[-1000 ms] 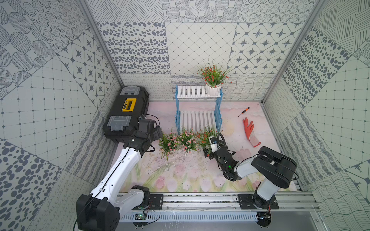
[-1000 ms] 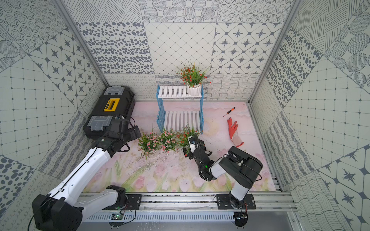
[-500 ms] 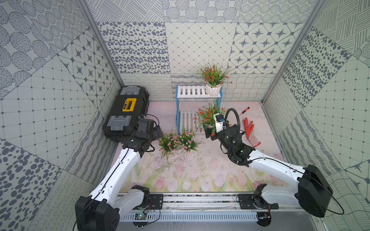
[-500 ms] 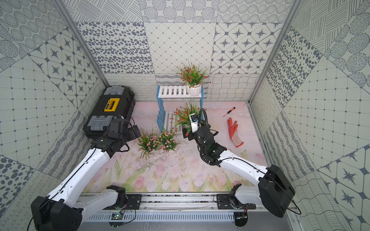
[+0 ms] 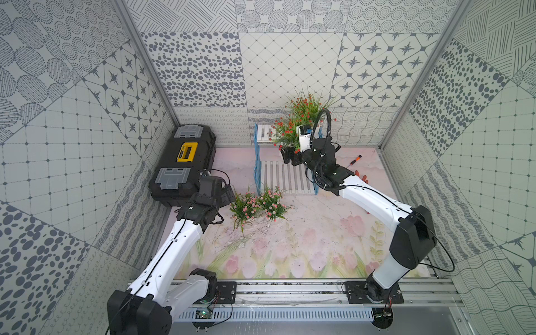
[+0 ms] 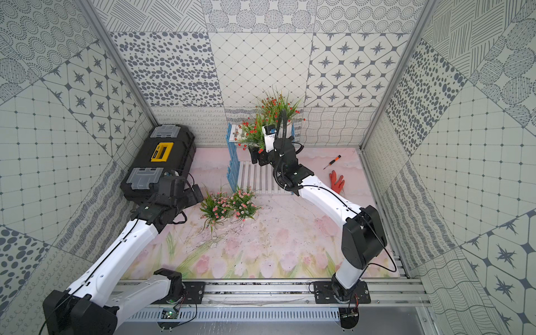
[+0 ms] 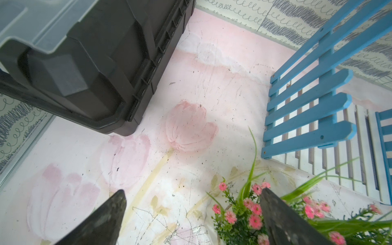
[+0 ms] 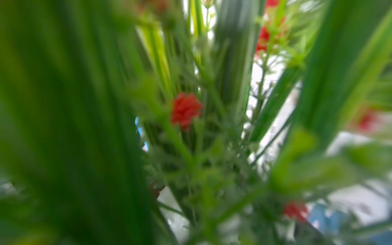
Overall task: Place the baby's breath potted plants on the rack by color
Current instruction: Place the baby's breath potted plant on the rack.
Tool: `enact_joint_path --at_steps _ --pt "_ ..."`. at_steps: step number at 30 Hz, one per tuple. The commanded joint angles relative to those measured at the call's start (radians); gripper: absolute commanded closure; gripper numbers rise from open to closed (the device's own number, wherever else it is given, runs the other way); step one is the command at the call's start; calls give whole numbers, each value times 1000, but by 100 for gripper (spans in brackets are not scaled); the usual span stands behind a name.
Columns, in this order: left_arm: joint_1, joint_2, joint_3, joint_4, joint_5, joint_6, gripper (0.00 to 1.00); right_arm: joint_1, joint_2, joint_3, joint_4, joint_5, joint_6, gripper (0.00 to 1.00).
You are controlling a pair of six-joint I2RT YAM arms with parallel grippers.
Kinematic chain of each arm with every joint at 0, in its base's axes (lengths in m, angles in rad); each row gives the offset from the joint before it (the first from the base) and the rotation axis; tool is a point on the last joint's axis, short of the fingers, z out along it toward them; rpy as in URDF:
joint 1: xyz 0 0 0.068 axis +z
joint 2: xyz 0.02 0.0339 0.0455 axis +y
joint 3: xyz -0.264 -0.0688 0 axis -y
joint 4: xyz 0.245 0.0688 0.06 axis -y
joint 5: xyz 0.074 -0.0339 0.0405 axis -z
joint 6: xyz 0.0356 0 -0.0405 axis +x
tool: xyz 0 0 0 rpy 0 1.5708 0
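Right gripper (image 5: 287,156) clamps a light, floppy-leaved red plant (image 5: 285,135), best gripped low at its rigid base, before the rack (image 5: 278,174) at 12 o'clock; left gripper (image 7: 192,195) gapes empty.

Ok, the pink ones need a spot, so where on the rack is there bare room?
The lower shelf is bare between the blue side frames. The upper shelf is crowded: one red plant stands at its right end, and the right gripper holds a second red plant near its middle.
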State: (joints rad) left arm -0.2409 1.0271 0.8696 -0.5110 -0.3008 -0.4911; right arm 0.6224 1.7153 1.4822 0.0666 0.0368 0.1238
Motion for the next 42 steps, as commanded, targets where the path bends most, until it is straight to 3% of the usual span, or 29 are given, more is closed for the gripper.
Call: enact_joint_path --at_steps 1,16,21,26,42 --pt "1 -16 -12 23 -22 -12 2 6 40 124 36 -67 -11 21" --pt "1 -29 -42 32 -20 -18 2 6 224 491 -88 -82 -101 20" --pt "1 -37 -63 29 14 -49 2 7 377 780 -242 -97 -127 20" --pt "1 -53 -84 25 16 -63 2 5 483 952 -306 -51 -149 20" --pt "0 -45 -110 52 36 -64 2 -21 623 1112 -357 -2 -150 19"
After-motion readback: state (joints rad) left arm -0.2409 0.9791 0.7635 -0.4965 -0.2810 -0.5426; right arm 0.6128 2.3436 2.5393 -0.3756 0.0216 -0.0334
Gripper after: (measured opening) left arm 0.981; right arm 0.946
